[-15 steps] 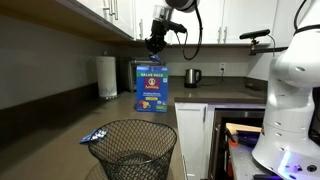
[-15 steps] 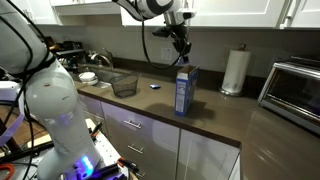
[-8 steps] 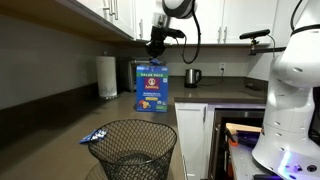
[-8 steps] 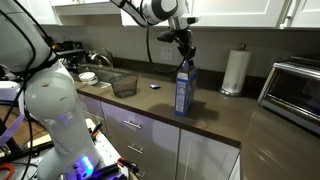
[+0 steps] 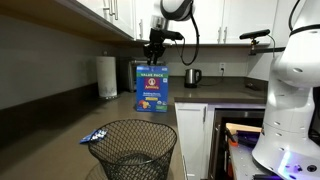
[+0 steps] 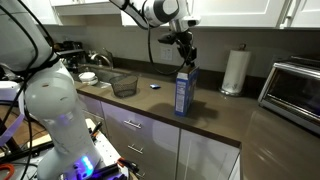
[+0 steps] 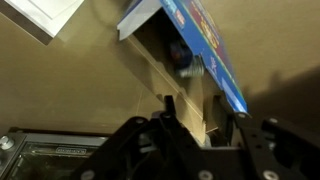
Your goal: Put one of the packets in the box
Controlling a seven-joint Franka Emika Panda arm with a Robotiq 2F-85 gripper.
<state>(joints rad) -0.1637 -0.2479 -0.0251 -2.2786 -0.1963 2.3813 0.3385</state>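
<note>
- Far off to the left of the fingers [image 7: 166,114] and well below them, a spare packet is lying on the worktop [image 5: 55,122] beside one wire basket [image 5: 135,150]. It is a single packet.
- Directly beneath the fingers, the one box [image 5: 152,90] is standing upright with its top open, and you are hovering just over that mouth.
- In the wrist view a single blue packet [image 7: 182,60] is showing inside the opening, beyond the fingertips. The fingers are standing apart with nothing visible between them.
- You are likely finishing the drop. Be lifting straight up, centred, clear of the flaps, so the tall box is not tipping.
</note>
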